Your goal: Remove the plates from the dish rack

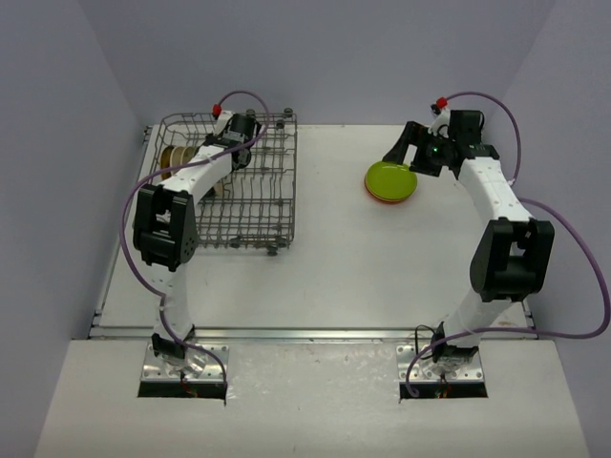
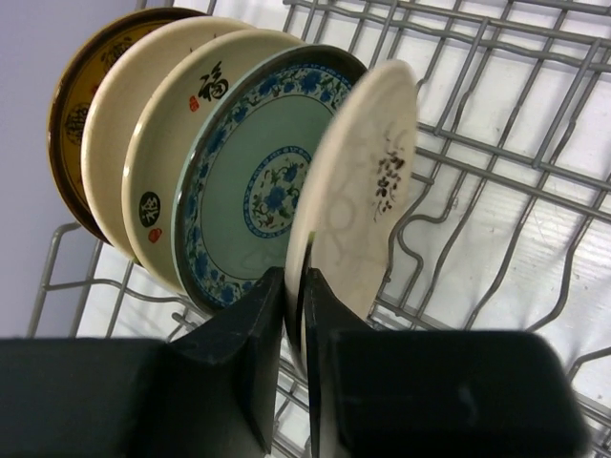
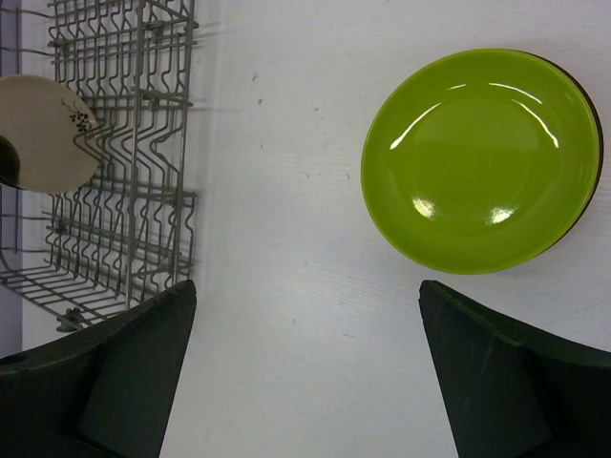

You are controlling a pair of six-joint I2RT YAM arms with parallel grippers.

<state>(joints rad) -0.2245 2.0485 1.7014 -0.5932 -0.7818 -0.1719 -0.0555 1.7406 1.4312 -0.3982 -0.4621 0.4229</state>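
As the overhead view has it, the dish rack [image 1: 258, 205] sits at the far left of the white table [image 1: 334, 277]. The left arm reaches into it, and the left claw [image 1: 232, 132] is down among the wires beside a row of plates [image 1: 177, 157] standing on edge at the rack's left end. Well apart, on the right half of the table, a green plate [image 1: 390, 177] lies flat on top of an orange plate [image 1: 380, 197]. The right claw [image 1: 399, 151] hovers just beside this stack.

On the left wrist camera, five plates stand upright in a row between the wires. The nearest is a cream plate [image 2: 368, 181] with dark brush marks on its face. Its lower rim is pinched between the claw's two black fingers, which stand narrow. Next behind it is a blue-patterned plate [image 2: 253, 191].

On the right wrist camera, the fingers are spread wide with nothing between them, over bare table. The green plate lies ahead to the right, and the rack is at the left.
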